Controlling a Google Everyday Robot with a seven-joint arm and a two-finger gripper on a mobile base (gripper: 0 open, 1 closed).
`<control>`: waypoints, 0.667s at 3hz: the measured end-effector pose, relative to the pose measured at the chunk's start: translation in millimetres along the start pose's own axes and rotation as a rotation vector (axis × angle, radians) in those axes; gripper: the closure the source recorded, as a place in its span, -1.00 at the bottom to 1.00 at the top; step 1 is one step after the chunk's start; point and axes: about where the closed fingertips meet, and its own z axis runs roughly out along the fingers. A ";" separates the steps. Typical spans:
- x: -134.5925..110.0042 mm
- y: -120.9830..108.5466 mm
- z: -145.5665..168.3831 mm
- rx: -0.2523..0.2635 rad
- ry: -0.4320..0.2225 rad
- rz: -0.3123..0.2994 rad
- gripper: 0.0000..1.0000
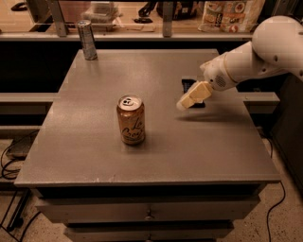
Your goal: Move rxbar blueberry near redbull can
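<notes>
Approach to the pick is judged to be the step in hand, since the bar has not yet been brought near its target. Nearest on the grey matte worktop [94, 156], roughly at its middle, a short gold-tan drinks can [130, 119] with cursive script is stood upright. It plays no part in the task and is to be steered around.

Beyond it to the right, the cream-coloured end effector [190, 98] is held low over the worktop at the tip of a white arm [255, 59] reaching in from the right. Whether it is open or closed cannot be told, and no grasp can be confirmed. Just behind it, and partly covered by it, the flat rectangular snack bar in a dark navy wrapper [187, 85] is seen lying on the worktop. At the far left corner the tall slim silver-grey metal can [86, 40] is stood upright, well apart from the snack bar.

A firm hold on the snack bar is judged to be called for next. A lift and a long diagonal carry would follow, ending beside the slim can without tipping it.

The worktop is carried on a cabinet with grey drawers [147, 210]. A speckled floor [289, 229] and a dark cable [279, 203] are seen at the lower right. Farthest back, packaged goods [232, 14] are set on a warmly lit ledge.
</notes>
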 end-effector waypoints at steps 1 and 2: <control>10.1 -5.9 4.8 0.000 -0.007 0.041 -1.00; 25.2 -10.4 12.3 -0.010 0.000 0.091 -0.96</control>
